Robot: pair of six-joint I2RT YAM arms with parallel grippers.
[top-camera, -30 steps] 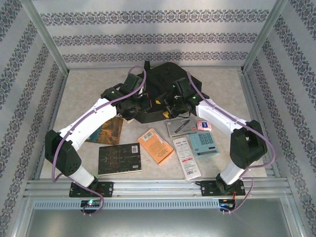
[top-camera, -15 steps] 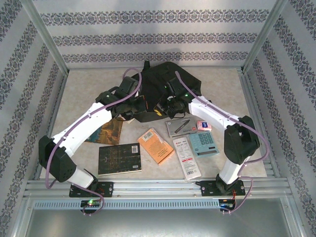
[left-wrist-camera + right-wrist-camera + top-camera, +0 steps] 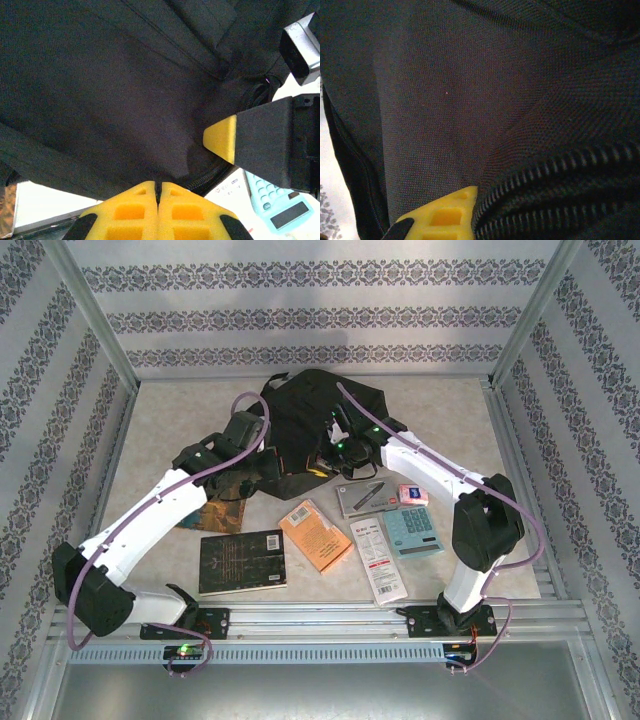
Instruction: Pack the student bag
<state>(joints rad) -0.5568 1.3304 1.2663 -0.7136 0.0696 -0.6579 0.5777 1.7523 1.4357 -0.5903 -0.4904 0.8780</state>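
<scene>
The student bag point(image 3: 312, 412), a black fabric backpack, lies at the back middle of the table. My left gripper point(image 3: 262, 462) is at its near left edge. In the left wrist view its yellow fingertips point(image 3: 158, 192) are shut together with a fold of the bag's black fabric point(image 3: 125, 100) pinched between them. My right gripper point(image 3: 336, 454) is at the bag's near right edge. In the right wrist view one yellow finger point(image 3: 440, 216) presses against the bag's zip point(image 3: 560, 190), and the other finger is hidden behind the fabric.
In front of the bag lie a picture book point(image 3: 215, 508), a dark book point(image 3: 242, 561), an orange book point(image 3: 315, 535), a grey case with a pen point(image 3: 366, 497), a pink eraser point(image 3: 412, 495), a blue calculator point(image 3: 413, 531) and a white packet point(image 3: 379, 562). Metal rails border the table.
The right gripper has closed on the bag's zip edge. Both arms have moved a little to the left, drawing the bag with them.
</scene>
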